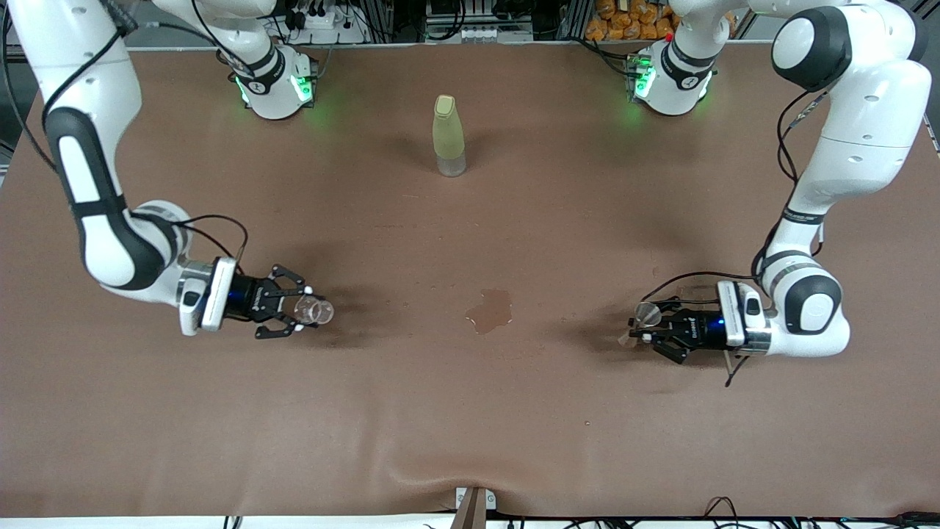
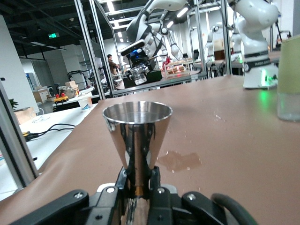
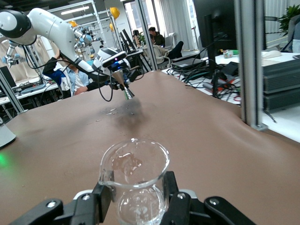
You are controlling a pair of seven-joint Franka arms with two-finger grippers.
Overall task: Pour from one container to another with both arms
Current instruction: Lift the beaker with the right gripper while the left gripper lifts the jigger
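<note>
The two pincers sit at about the same depth over the brown worktop (image 1: 470,411), well apart, one toward each arm's end. The right pincer (image 1: 297,311) is clamped on the clear glass cup (image 1: 314,310); its black fingers (image 3: 101,201) press the cup's lower sides, and the cup's open mouth points upward. In the right wrist view the cup looks empty apart from a few wet smears inside. The left pincer (image 1: 645,330) is closed on the narrow waist of the steel jigger (image 1: 640,322), held clear of the worktop, with one shiny cone standing out ahead of the fingertips. In the left wrist view that cone's mouth is open and its rim is level.

Between the two pincers a small wet puddle (image 1: 490,311) darkens the worktop. Farther from the front camera, near the arms' bases, a tall pale yellow-green bottle (image 1: 448,136) stands upright, capped.
</note>
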